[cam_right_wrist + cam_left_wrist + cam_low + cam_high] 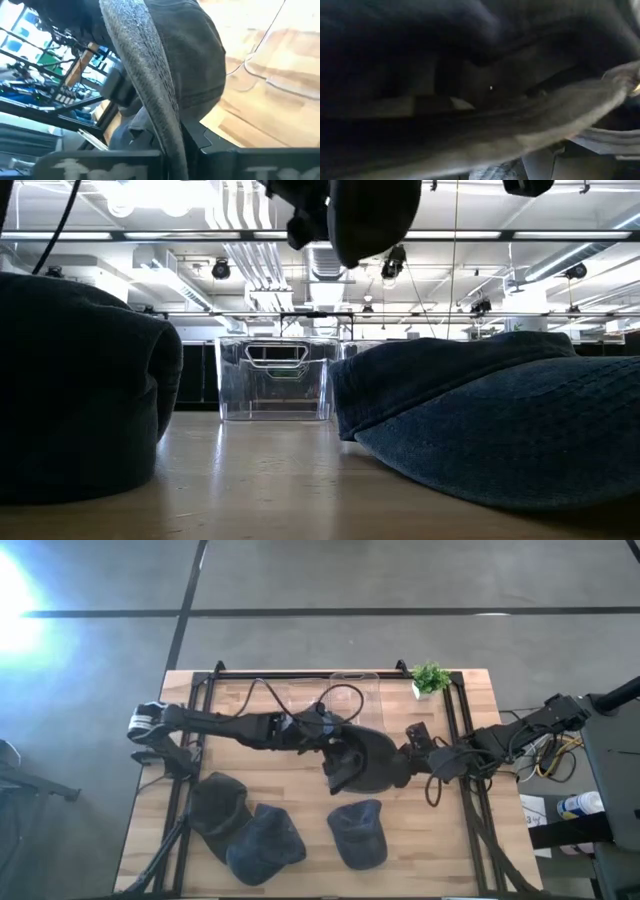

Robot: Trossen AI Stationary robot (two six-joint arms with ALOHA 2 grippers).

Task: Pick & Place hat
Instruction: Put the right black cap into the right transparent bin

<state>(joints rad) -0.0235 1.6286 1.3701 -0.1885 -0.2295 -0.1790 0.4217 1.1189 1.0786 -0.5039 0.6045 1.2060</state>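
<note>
You are looking at a dark hat (368, 758) hanging in the air over the middle of the wooden surface (300, 785), held by the right arm alone. The left hand (335, 753) is at its open left side, fingers partly spread and not pinching the hat; its wrist camera is filling with dark fabric and nothing else is readable there. The right hand (408, 762) is meeting the hat from the right, fingers pressed together on the brim (150, 75), which is running edge-on past the right wrist camera. In the low view the hat is showing at the top, lifted clear of the surface. Three more hats are lying along the near side: a black one (218, 808) at the left, a blue one (265, 842) touching it, and another blue one (358, 832) just near of the lifted hat. A clear plastic bin (274, 378) is sitting at the far edge, with a small potted plant (430, 678) to its right at the far right corner. Cables (340, 698) are looping over the left arm beside the bin.
</note>
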